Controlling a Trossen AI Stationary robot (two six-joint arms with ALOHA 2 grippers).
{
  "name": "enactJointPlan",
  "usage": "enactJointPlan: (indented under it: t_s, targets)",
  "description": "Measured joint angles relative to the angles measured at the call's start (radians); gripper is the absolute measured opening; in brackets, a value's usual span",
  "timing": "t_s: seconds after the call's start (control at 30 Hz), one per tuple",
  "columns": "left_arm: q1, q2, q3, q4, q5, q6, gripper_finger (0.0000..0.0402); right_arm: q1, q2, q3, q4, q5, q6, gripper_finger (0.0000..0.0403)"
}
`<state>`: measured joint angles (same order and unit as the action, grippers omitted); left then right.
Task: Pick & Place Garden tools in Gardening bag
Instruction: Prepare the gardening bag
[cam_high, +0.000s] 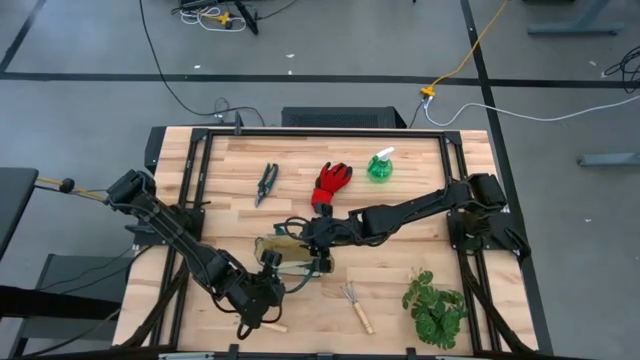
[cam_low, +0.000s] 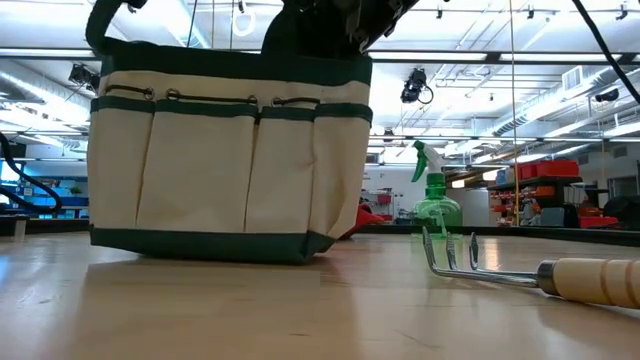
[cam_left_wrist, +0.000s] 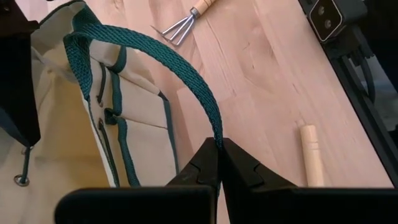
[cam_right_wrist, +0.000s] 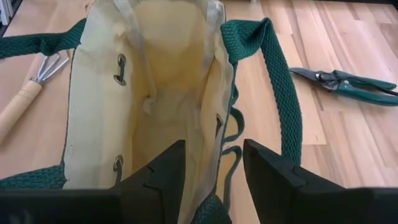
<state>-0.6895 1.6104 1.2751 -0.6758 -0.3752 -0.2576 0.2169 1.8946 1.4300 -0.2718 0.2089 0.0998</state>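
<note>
I count two rakes: one (cam_high: 357, 305) lies on the near part of the table beside the plant (cam_high: 434, 307), tines pointing away from me, wooden handle toward the front edge; of the other I see only a wooden handle (cam_high: 262, 325) at the near edge under the left arm. One bag (cam_high: 284, 256) stands just behind these, near the table's middle. It is cream canvas with dark green trim, a green band along the base, stitched side pockets and woven green handles; its mouth is open and the pale lining shows metal eyelets. My left gripper (cam_left_wrist: 221, 158) sits at the bag's near-left side, fingers pressed together and pinching one green handle (cam_left_wrist: 180, 78), which arches up from the bag. My right gripper (cam_right_wrist: 214, 165) hovers over the open mouth of the bag, fingers spread, with the bag's cream side wall between them; I cannot tell whether they touch the cloth. Farther back I count one pair of shears (cam_high: 265, 183) with green grips, lying flat to the left; one red glove (cam_high: 330, 183) in the middle, fingers pointing away; and one green spray bottle (cam_high: 381, 165) with a white nozzle, upright, to the right of the glove.
</note>
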Motion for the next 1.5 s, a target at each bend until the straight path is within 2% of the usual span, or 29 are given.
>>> enactJointPlan:
  t_s: [0.17, 0.57, 0.93, 1.2, 1.5]
  targets:
    - [0.000, 0.000, 0.000, 0.000, 0.005, -0.001, 0.0014, 0.000, 0.000, 0.000, 0.000, 0.000, 0.000, 0.0162]
    - [0.000, 0.000, 0.000, 0.023, 0.004, -0.015, 0.0079, 0.000, 0.000, 0.000, 0.001, -0.018, 0.000, 0.0162]
    - [0.002, 0.000, 0.000, 0.013, -0.086, -0.019, 0.0129, 0.000, 0.000, 0.000, 0.001, -0.018, 0.000, 0.0162]
    - [0.028, 0.000, 0.000, -0.052, -0.180, 0.000, 0.0145, 0.000, 0.000, 0.000, 0.002, -0.017, 0.000, 0.0162]
    - [0.090, 0.000, 0.000, -0.100, -0.196, 0.018, 0.0148, 0.000, 0.000, 0.000, 0.002, -0.017, 0.000, 0.0162]
